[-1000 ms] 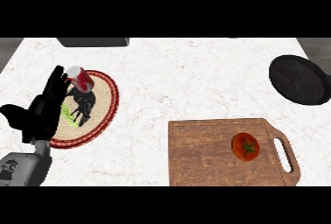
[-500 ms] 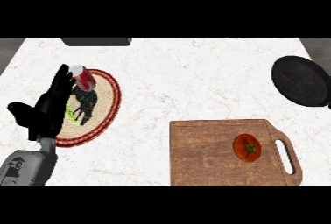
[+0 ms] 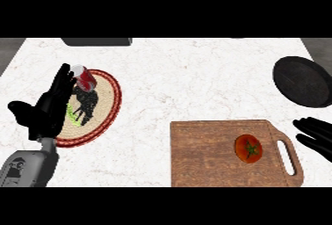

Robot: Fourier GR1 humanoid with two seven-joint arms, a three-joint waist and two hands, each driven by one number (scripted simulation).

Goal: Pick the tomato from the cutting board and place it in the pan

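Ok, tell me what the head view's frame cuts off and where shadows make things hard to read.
Head view: the pan is cut by the right edge; the right hand shows only as fingers entering there; a dark object is clipped at the top. The left hand, black, hides part of the placemat. The tomato on the cutting board reads clearly; shadows are faint.
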